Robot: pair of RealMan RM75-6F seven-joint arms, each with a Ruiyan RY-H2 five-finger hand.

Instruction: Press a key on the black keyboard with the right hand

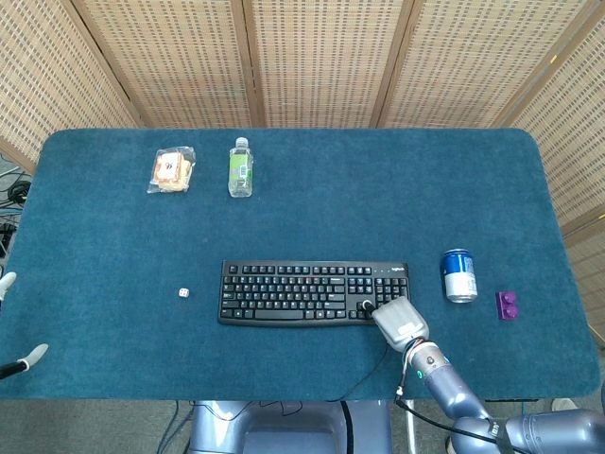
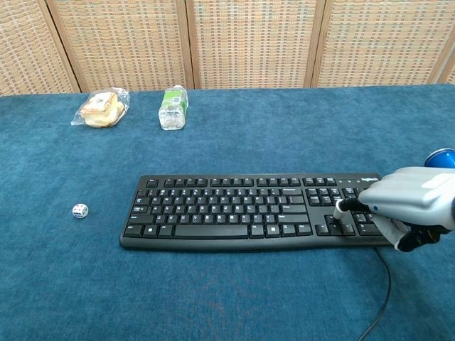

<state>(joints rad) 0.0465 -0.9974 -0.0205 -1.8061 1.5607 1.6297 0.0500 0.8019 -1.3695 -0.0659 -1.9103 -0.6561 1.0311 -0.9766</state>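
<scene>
One fingertip (image 2: 340, 209) of right hand (image 2: 412, 201) touches black keyboard (image 2: 234, 210) near arrow keys, other fingers curled, holding nothing; left hand (image 1: 19, 364) barely visible, state unclear.

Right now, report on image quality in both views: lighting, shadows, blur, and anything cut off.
Head view: even, soft light, no glare; the black keyboard is sharp, key legends too small to read. Chest view: the right hand throws only a faint shadow, the keys are crisp, and the blue can is cropped at the right edge. No motion blur in either.
</scene>
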